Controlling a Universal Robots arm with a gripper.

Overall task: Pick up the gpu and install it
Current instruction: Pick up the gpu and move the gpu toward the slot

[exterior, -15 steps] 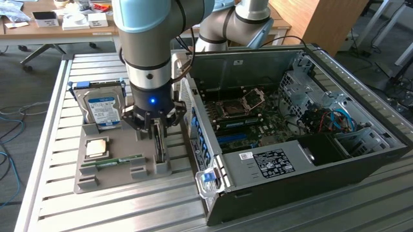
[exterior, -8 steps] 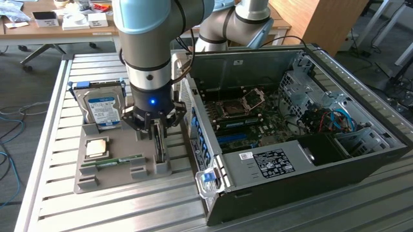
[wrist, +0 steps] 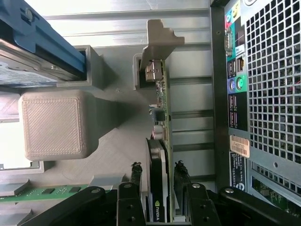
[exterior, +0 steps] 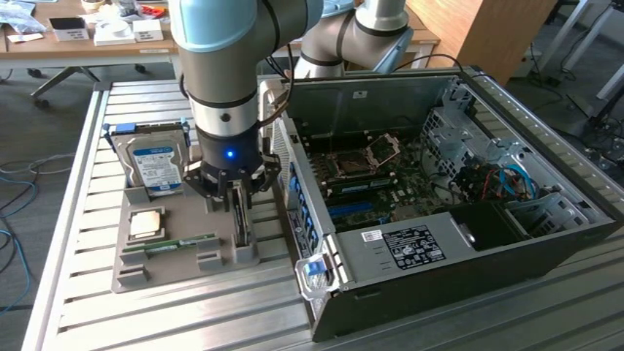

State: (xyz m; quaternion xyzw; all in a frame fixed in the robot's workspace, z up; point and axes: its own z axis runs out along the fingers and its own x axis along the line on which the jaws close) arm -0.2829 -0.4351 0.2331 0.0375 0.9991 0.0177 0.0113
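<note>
Gpu [exterior: 242, 227] stands on edge, lengthwise between spread jaws.

Poised upright over the gpu [exterior: 241, 223], grey arm [exterior: 219, 73] plumb, wrist directly above the card's top edge with a blue light lit on its side. Spread wide at the claw [exterior: 239, 191], dark fingers [wrist: 135, 176] reaching down either side of the gpu, one along each face. Close beside the gpu on both sides, not clamped on it.
</note>
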